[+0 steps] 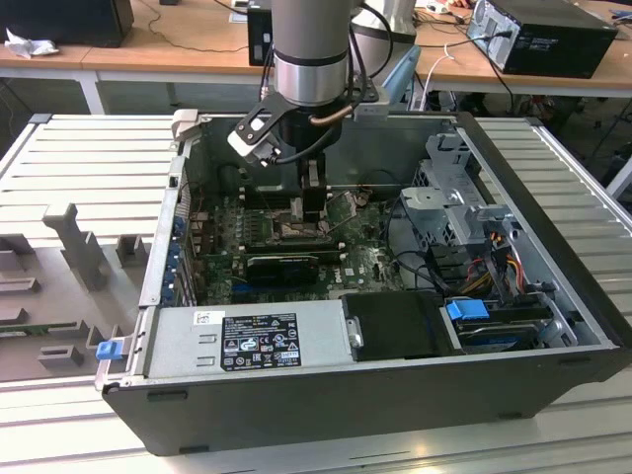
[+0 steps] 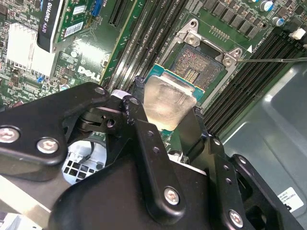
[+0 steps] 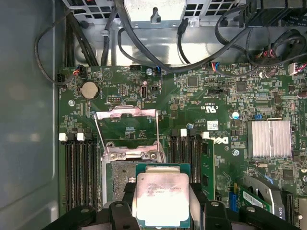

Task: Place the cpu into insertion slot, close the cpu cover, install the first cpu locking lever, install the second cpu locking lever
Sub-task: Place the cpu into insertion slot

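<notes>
In both wrist views my gripper (image 3: 162, 190) (image 2: 168, 99) is shut on the cpu (image 3: 162, 199) (image 2: 169, 104), a pale silver square chip pinched by two opposite edges between black fingers (image 3: 127, 200). The chip hangs just above the insertion slot (image 3: 119, 173) (image 2: 200, 66), overlapping one side of the square socket and leaving its pin field partly bare. The cpu cover (image 3: 127, 114), a thin silver frame, stands swung open beyond the slot. Two thin wire levers (image 3: 98, 132) run beside it, raised. In the exterior view the gripper (image 1: 314, 205) reaches down into the open case over the green motherboard (image 1: 367, 265).
A long black card (image 1: 281, 265) lies across the board in front of the slot. Memory slots (image 3: 79, 163) flank the socket on both sides. A finned heatsink (image 3: 268, 139), black cables (image 3: 144, 52), the drive cage (image 1: 454, 207) and the power supply (image 1: 247, 336) crowd the case.
</notes>
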Controlling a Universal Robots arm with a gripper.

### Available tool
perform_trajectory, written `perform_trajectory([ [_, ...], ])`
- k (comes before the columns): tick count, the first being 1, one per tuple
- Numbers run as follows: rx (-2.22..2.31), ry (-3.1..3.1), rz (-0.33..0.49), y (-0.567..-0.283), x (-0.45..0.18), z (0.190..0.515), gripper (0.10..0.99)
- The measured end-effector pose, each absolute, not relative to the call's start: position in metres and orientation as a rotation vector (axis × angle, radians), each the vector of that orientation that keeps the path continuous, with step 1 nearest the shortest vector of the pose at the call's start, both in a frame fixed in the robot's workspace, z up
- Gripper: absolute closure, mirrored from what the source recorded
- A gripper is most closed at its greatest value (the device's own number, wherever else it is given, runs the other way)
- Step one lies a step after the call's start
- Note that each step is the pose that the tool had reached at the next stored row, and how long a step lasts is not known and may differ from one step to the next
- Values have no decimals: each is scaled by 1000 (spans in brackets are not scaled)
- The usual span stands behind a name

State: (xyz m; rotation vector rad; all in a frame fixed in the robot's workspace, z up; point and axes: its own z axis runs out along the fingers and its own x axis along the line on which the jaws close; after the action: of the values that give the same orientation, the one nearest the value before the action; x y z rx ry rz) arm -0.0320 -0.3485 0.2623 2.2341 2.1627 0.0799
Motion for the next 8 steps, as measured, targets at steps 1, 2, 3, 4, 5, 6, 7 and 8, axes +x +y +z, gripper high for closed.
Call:
perform_trajectory([
  [1, 2234, 2163, 80, -349, -32, 262, 561],
  [2, 2234, 2163, 79, -349, -32, 262, 561],
  [3, 2234, 2163, 79, -349, -32, 261, 561],
  [4, 2234, 2163, 79, -349, -32, 261, 561],
  [5, 2234, 2163, 79, -349, -32, 260, 561],
  [6, 2235, 2163, 79, -348, -32, 260, 561],
  [7, 2234, 2164, 79, -348, -32, 260, 561],
  [8, 2235, 2163, 79, -348, -32, 260, 561],
])
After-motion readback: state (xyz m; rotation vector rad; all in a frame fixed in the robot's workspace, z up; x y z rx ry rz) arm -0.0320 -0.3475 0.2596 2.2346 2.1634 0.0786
